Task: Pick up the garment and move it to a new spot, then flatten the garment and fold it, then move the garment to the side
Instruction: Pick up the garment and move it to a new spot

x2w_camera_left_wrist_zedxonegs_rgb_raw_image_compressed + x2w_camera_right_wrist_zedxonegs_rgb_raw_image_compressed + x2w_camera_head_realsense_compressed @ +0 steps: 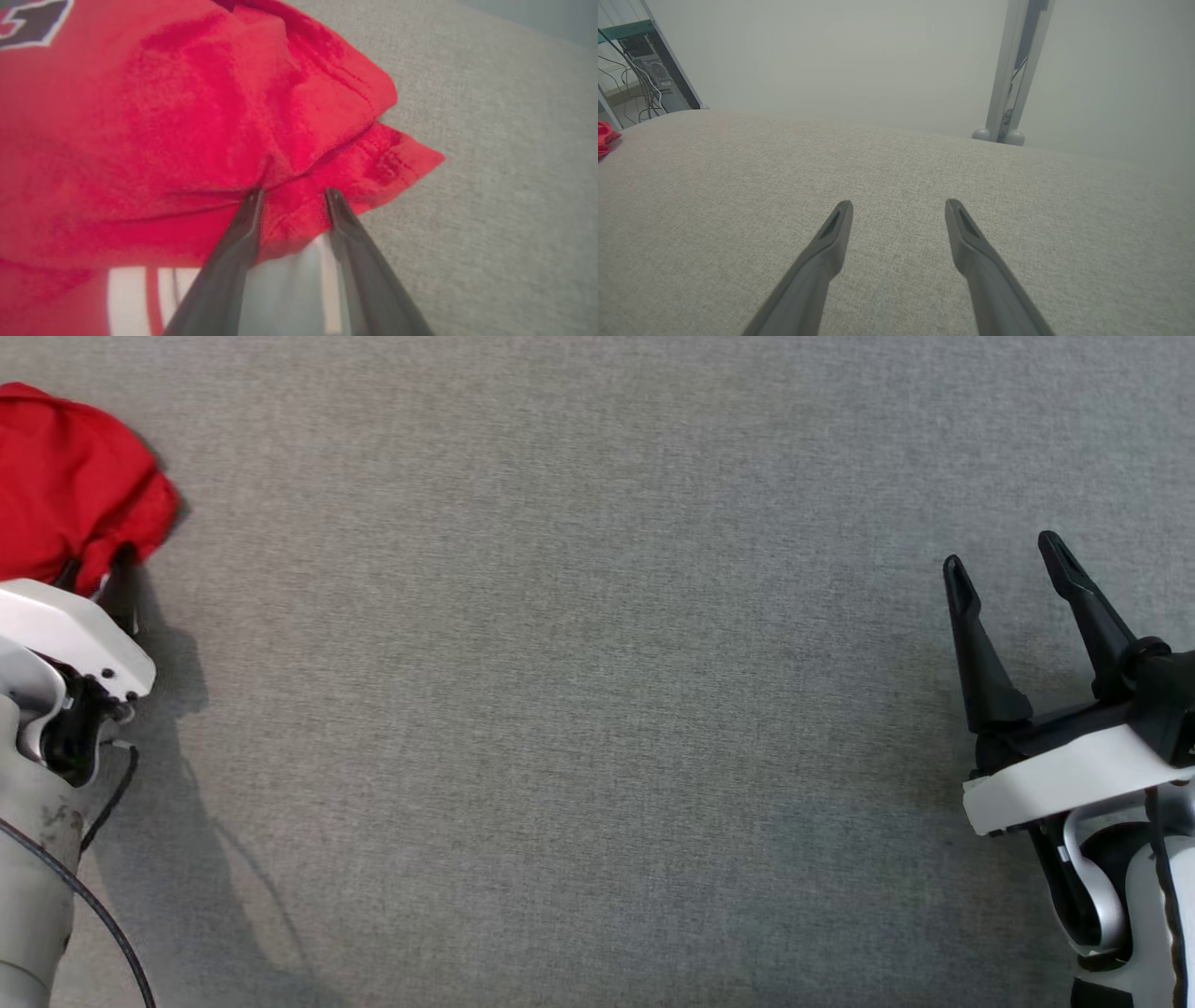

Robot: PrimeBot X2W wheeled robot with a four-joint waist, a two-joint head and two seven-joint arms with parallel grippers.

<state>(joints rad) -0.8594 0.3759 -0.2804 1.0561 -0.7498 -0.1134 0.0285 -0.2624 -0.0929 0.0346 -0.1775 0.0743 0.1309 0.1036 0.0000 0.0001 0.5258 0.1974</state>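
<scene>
Red garment (75, 476) lies bunched in a heap at the far left edge of the grey cloth-covered desk (597, 709), well apart from the bare middle where it could be spread. Dark patch (28, 23) with a pale outline on one part, probably a print. Left pincer (293, 198) reaches into the heap's near edge: fingers spread, tips pressed against the cloth with a ridge of red fabric standing between them, not clenched on it. Judged purpose: straddle a fold so that closing gathers several layers and lifts the whole heap, not one thin edge. Right pincer (1001, 555) hovers over bare desk at the far right, released, fingers wide, holding nothing; likely parked there to leave room and be ready for the flattening. Task judged at its very start: pickup not yet made. Risk: a shallow pinch may slip or drag only one layer.
</scene>
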